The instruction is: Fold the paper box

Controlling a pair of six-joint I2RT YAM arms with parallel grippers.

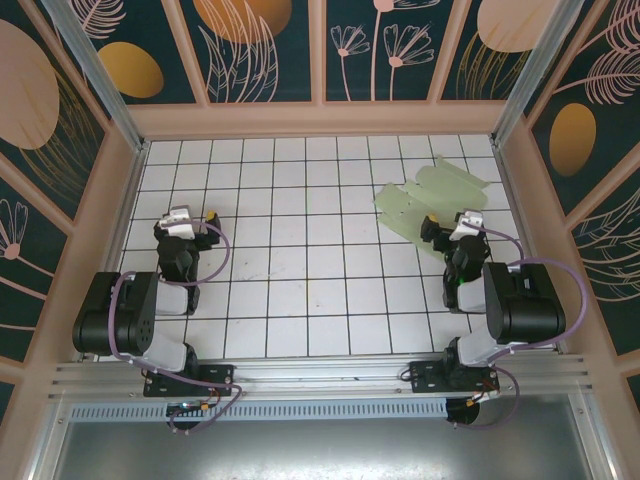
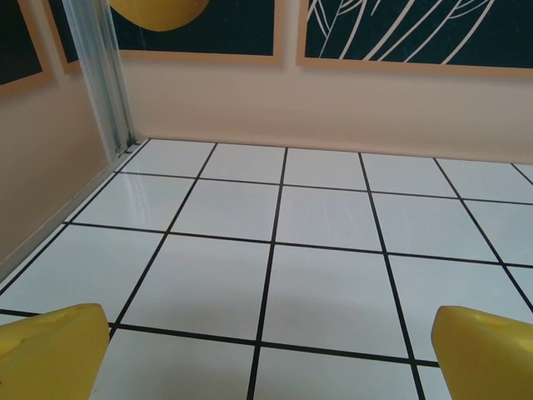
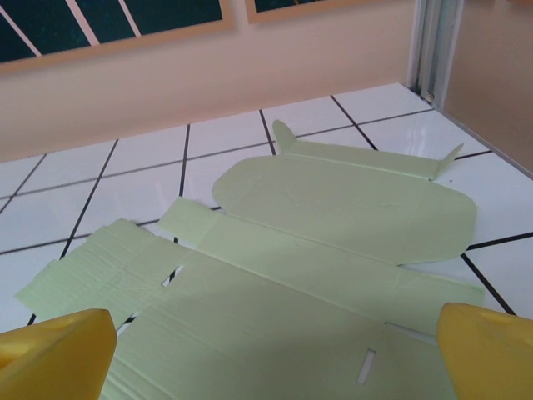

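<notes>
The paper box (image 1: 425,196) is a flat pale mint-green die-cut sheet lying on the white tiled floor at the back right, near the right wall. In the right wrist view the paper box (image 3: 316,242) spreads flat with flaps, tabs and slots just ahead of my yellow fingertips (image 3: 58,350). My right gripper (image 1: 447,226) stands open at the sheet's near edge, nothing between its fingers. My left gripper (image 1: 183,222) stands open on the left side over bare tiles, far from the sheet, its yellow fingertips (image 2: 50,350) wide apart.
Peach-coloured walls (image 1: 320,118) with dark floral panels enclose the tiled floor on three sides. A metal corner post (image 2: 104,75) stands ahead left of the left gripper. Both arm bases sit on the rail (image 1: 320,375) at the near edge.
</notes>
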